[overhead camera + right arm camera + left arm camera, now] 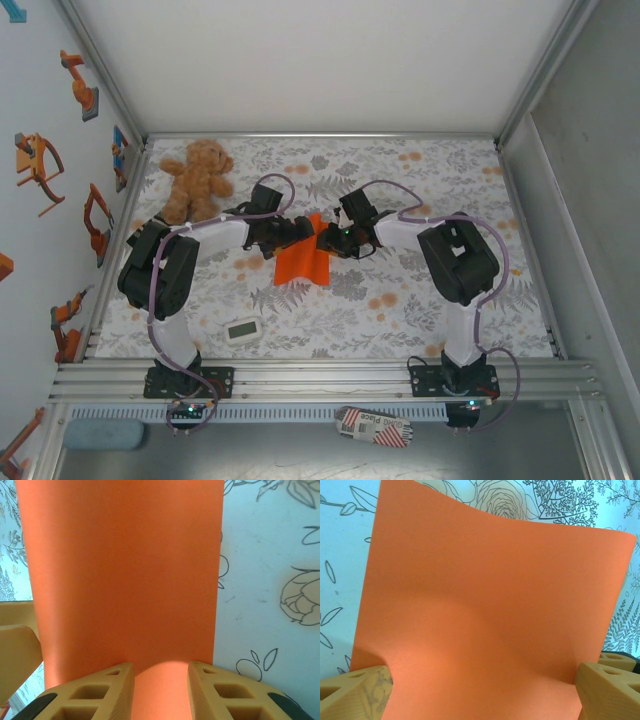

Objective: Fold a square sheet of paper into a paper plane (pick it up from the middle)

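No writing can be read; print on the red-and-white packet is blurred.

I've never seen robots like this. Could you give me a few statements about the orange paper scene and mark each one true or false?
1. The sheet of paper between the two arms is orange. True.
2. The left gripper has its fingers pinched tight together. False: they stand wide apart.
3. The right gripper has the paper between its fingers. True.
4. The paper is a narrow pointed dart. False: it is a broad, bowed sheet.
5. The white timer lies on the paper. False: it lies near the left arm's base, apart from the paper.
6. The teddy bear sits at the far left of the table. True.
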You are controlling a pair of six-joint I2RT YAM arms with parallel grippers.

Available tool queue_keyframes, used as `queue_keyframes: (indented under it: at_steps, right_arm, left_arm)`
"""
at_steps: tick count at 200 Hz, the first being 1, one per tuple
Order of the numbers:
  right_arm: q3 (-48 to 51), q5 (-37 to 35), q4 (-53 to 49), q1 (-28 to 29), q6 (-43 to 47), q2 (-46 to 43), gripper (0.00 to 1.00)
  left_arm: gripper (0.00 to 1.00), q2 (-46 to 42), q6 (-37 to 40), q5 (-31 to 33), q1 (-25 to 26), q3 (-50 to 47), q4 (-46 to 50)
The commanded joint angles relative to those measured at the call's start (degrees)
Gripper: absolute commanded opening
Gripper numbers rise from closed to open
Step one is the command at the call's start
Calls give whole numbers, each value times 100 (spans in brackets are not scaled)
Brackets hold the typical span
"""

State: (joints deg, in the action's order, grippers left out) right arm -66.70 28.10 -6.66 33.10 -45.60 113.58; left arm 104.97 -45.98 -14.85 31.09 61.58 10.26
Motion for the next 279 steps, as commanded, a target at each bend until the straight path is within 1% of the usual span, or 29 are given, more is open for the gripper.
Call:
queue_keyframes:
  at_steps: [1, 22, 66, 92, 143, 169, 212, 234, 247, 254, 279]
  right_arm:
    - [43, -116, -264, 56, -78, 218, 34]
    - [78, -231, -326, 55, -71, 208, 34]
    - [105, -318, -342, 56, -80, 233, 33]
    - [19, -111, -242, 77, -71, 279, 33]
    - [-57, 69, -34, 117, -173, 329, 33]
    - [40, 81, 142, 118, -209, 234, 33]
    - [224, 23, 470, 109, -265, -108, 34]
    - [342, -64, 607, 65, -283, -319, 35]
    - [470, -101, 747, 24, -329, -461, 35]
    - [563, -111, 876, -17, -363, -561, 36]
    - [862, -120, 1236, -158, -491, -846, 37]
  left_arm:
    - [98, 129, 215, 224, -41, -168, 363]
    - [100, 19, 290, 97, -49, -223, 202]
    - [98, -66, 260, -156, -208, -371, -45]
    - [100, 21, 325, -52, -228, -307, 188]
    - [93, 151, 423, 191, -233, -200, 581]
    - [85, 163, 462, 248, -234, -165, 665]
    - [65, 112, 517, 244, -260, -168, 614]
    - [54, 83, 550, 142, -321, -216, 522]
    - [50, 50, 563, 84, -362, -253, 460]
    - [46, 5, 599, 51, -380, -275, 409]
    - [40, -225, 738, -52, -425, -297, 336]
